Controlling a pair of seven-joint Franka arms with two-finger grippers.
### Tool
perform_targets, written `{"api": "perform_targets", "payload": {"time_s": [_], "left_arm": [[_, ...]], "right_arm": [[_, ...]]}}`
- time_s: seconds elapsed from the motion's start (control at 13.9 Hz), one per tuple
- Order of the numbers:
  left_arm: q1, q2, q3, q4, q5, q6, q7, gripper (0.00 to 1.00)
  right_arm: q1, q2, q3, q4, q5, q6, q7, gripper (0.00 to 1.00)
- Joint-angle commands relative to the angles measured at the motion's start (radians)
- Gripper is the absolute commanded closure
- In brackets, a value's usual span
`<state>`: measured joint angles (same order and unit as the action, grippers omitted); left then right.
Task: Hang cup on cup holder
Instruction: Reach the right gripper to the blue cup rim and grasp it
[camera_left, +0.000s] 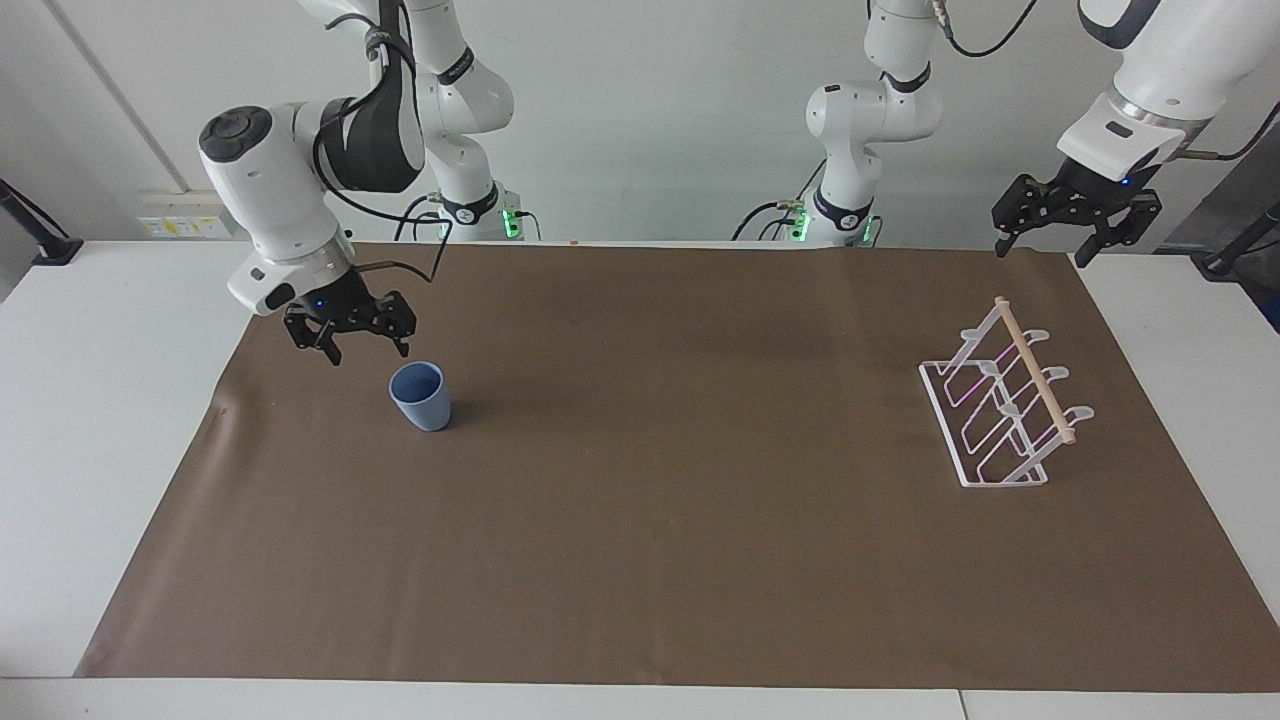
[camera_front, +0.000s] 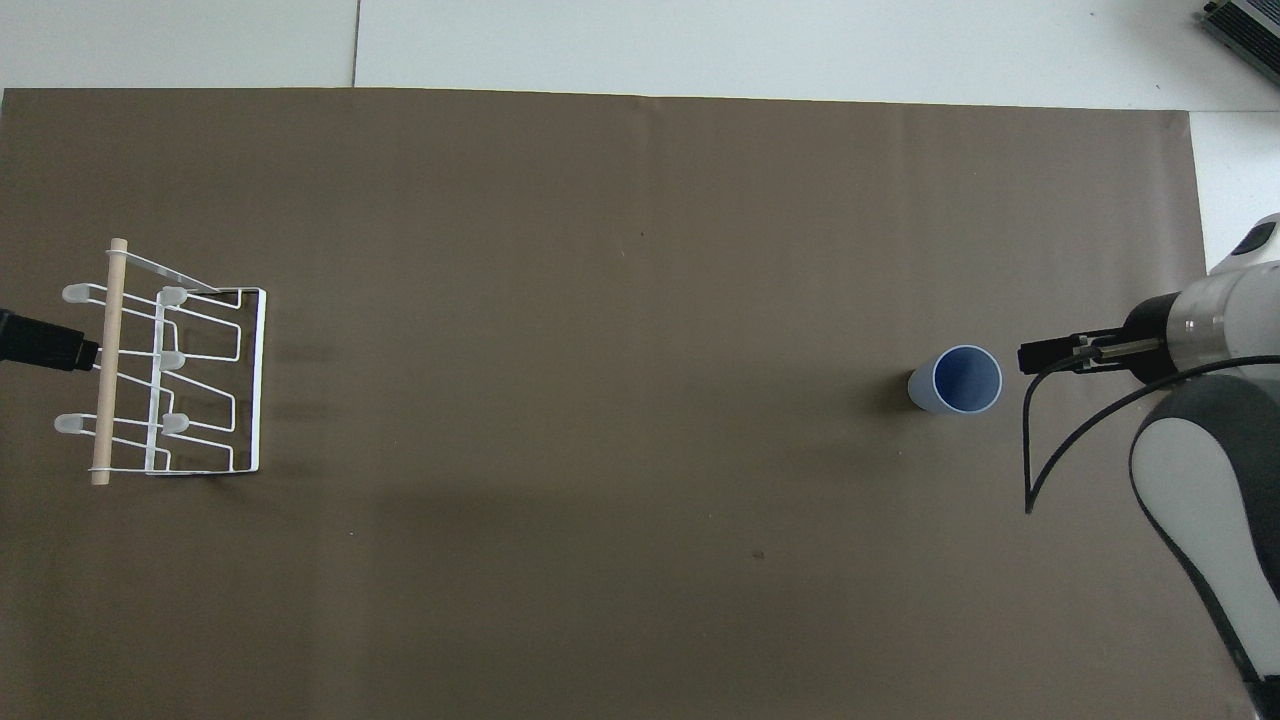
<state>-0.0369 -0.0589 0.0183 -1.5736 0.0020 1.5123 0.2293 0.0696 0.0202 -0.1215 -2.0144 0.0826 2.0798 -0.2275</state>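
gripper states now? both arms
Left gripper: open, empty, waiting above the table edge near the cup holder.
Right gripper: open, empty, beside the cup.

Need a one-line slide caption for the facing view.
Right end effector open beside upright cup; cup holder empty.
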Motion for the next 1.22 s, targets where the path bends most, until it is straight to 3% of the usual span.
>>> {"api": "perform_targets", "payload": {"time_s": [0.0,0.22,0.57,0.65,0.79,1.0,1.15], "left_arm": [[-0.012,-0.029,0.009,-0.032,-0.005,0.012,0.010,0.00],[-0.012,-0.029,0.009,-0.032,-0.005,0.012,0.008,0.00],[-0.012,-0.029,0.009,-0.032,-0.005,0.019,0.008,0.00],[-0.012,-0.029,0.009,-0.032,-0.005,0.022,0.008,0.00],[-0.012,-0.029,0.009,-0.032,-0.005,0.022,0.010,0.00],[-0.014,-0.029,0.009,-0.032,-0.005,0.023,0.011,0.00],[-0.014,-0.029,0.008,-0.032,-0.005,0.023,0.013,0.00]], "right_arm": [[-0.031,0.044,0.003,-0.036,0.040,0.074,-0.114,0.00],[-0.037,0.046,0.003,-0.125,0.040,0.187,-0.138,0.00],[-0.028,0.047,0.005,-0.147,0.042,0.195,-0.135,0.00],[-0.028,0.047,0.005,-0.147,0.042,0.195,-0.139,0.08],[-0.027,0.049,0.005,-0.147,0.042,0.195,-0.147,0.51],[-0.027,0.047,0.005,-0.145,0.042,0.195,-0.145,0.97],[-0.025,0.049,0.005,-0.145,0.042,0.194,-0.130,1.00]]}}
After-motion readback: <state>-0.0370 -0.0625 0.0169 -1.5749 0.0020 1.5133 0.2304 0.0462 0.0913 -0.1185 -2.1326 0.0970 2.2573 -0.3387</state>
